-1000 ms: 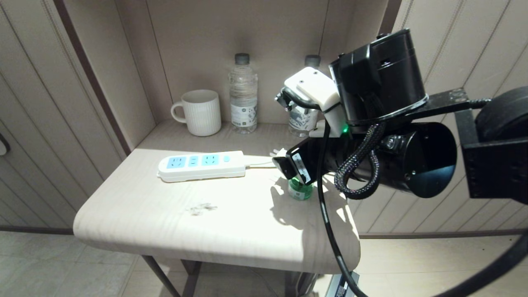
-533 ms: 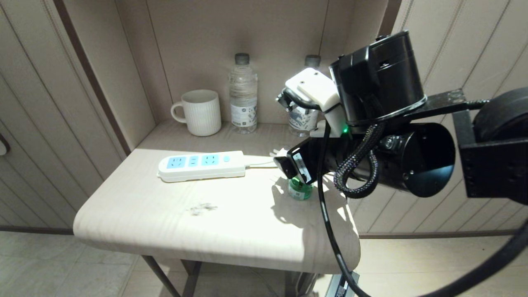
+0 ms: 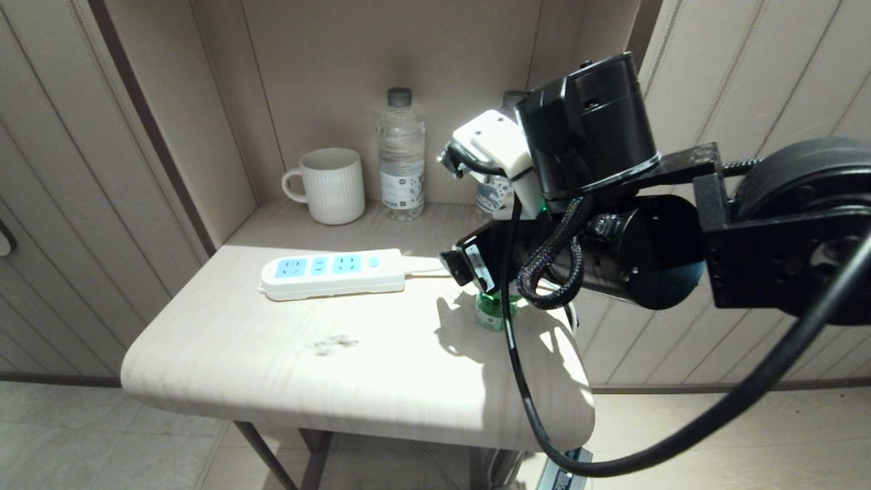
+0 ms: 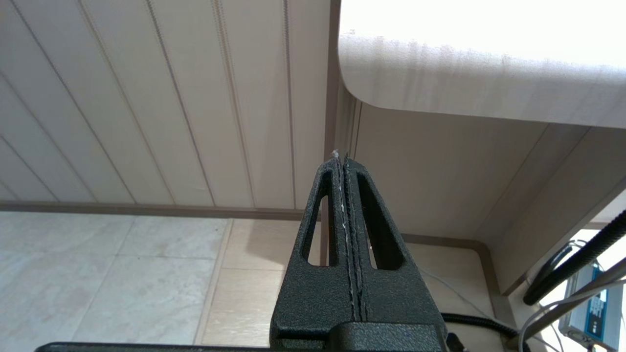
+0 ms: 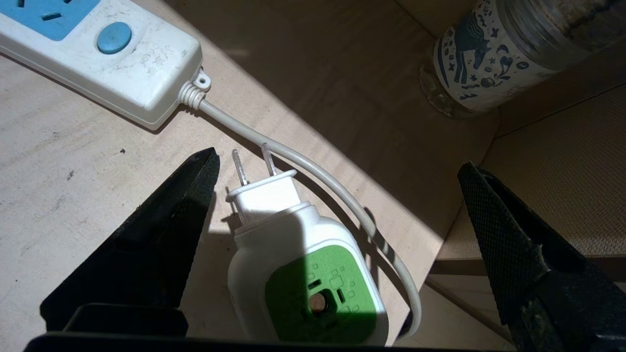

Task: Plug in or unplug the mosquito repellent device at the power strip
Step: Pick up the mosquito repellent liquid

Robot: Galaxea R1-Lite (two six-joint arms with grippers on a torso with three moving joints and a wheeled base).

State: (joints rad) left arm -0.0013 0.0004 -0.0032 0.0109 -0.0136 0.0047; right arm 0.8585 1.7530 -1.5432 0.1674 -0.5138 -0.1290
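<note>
The black right gripper [image 5: 337,176] stands wide apart above the white-and-green mosquito repellent device [image 5: 305,274], its metal prongs toward the white power strip [image 5: 102,54]; contact apparently none.

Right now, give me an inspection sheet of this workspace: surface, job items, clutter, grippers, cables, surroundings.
Surface: pale wood table, small dark smudge near its middle.
Job's things: mosquito repellent device standing unplugged on the table, prongs bare; power strip lying flat, all sockets free.
Clutter: white ribbed mug, water bottle, a second labelled bottle at the back.
Grippers: right gripper open, straddling the device without touching it; left gripper shut, empty, parked below table height.
Cables: white strip cord curving past the device; black robot cable hanging over the table's edge.
Surroundings: panelled walls, tiled floor.
</note>
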